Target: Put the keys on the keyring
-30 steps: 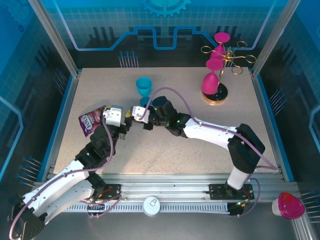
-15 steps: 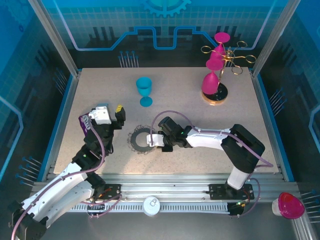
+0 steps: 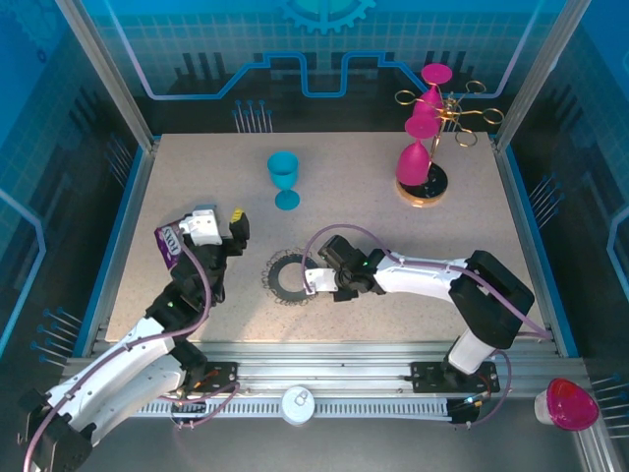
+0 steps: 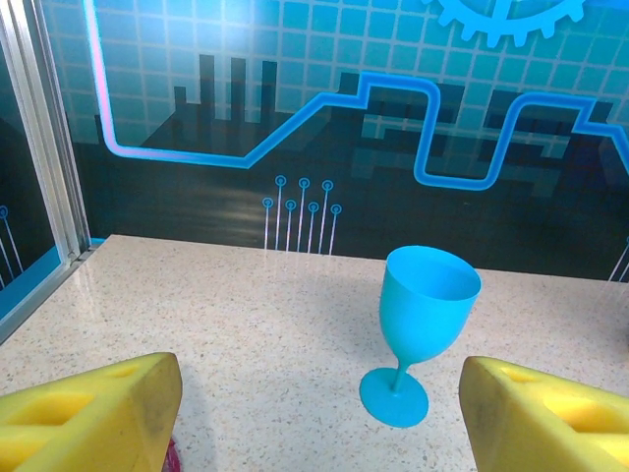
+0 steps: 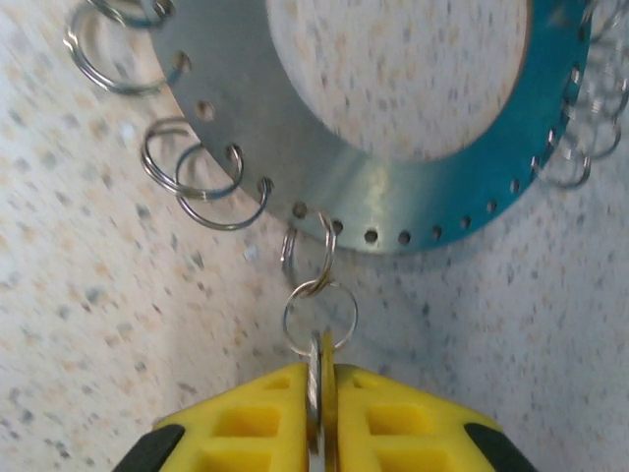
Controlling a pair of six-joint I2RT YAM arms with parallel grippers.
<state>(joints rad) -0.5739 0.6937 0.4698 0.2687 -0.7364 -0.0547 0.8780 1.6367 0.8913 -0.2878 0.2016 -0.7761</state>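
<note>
The keyring (image 5: pixel 393 211) is a flat grey loop with a row of holes and small split rings along its edge, and it lies on the table (image 3: pixel 277 267). My right gripper (image 5: pixel 322 393) is shut on the keys (image 5: pixel 316 359), thin metal blades held edge-on between the yellow fingers. The keys' small ring (image 5: pixel 295 324) links into a split ring hanging from one of the keyring's holes. In the top view the right gripper (image 3: pixel 313 280) sits at the keyring's right side. My left gripper (image 3: pixel 221 226) stands open and empty to the left, with its yellow fingers (image 4: pixel 88 403) wide apart.
A blue goblet (image 3: pixel 283 172) stands upright behind the keyring, ahead of the left gripper (image 4: pixel 319 393). A purple packet (image 3: pixel 169 244) lies under the left wrist. A gold rack with pink goblets (image 3: pixel 425 147) stands at the back right. Railings bound the table's sides.
A second ago both grippers met above the table's middle. The left has since drawn back to the left, and the right has come down to the table beside the keyring.
</note>
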